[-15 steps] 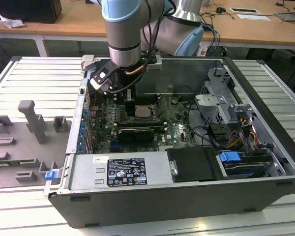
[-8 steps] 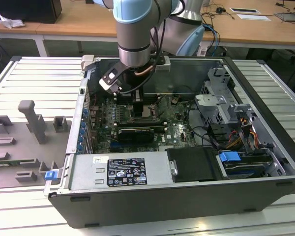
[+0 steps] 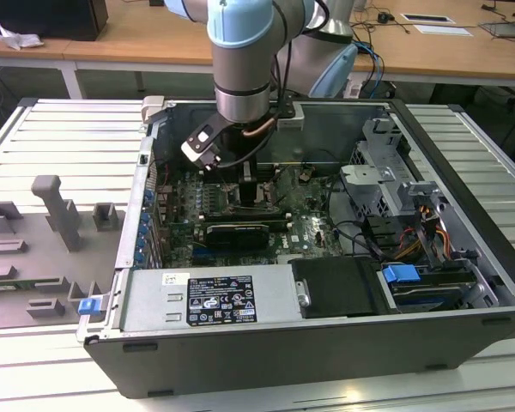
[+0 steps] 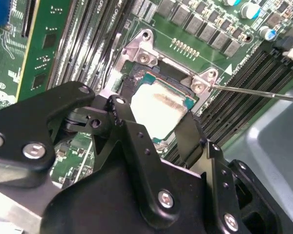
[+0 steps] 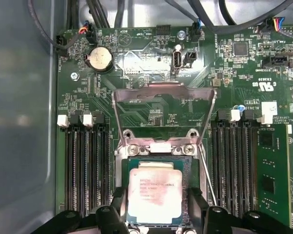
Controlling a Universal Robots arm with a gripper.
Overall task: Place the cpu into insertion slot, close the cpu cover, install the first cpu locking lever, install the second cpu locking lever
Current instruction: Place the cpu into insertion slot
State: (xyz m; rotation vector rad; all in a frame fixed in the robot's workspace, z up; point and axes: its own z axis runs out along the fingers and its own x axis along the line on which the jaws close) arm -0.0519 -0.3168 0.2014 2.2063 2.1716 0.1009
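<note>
In the exterior view the arm reaches down into the open computer case [image 3: 326,352], which lies on the table [image 3: 34,137]. The claw [image 3: 247,190] is low over the green motherboard [image 3: 313,227], toward the case's far wall.

In the second wrist view the claw [image 4: 154,114] has its two black fingers [image 4: 132,131] on opposite sides of the cpu [image 4: 158,105], open and not pinching it. The chip lies flat within the metal rim of the insertion slot [image 4: 144,53]. A thin locking lever [image 4: 254,91] runs free just beside the socket.

In the first wrist view the cpu [image 5: 154,187] sits square in the insertion slot [image 5: 156,146] between the fingers [image 5: 195,209] of the claw [image 5: 155,204]. The cpu cover [image 5: 163,90] stands raised beyond the socket, not yet closed. The lever [image 5: 208,180] passes near one finger.

The risks, as I judge them:
- If the chip is not fully keyed into the socket, any downward push could bend the contacts beneath.
- If the open claw brushes the chip as it rises, it could drag the chip askew.
- A finger could also snag the nearby lever or knock the upright cover.
</note>
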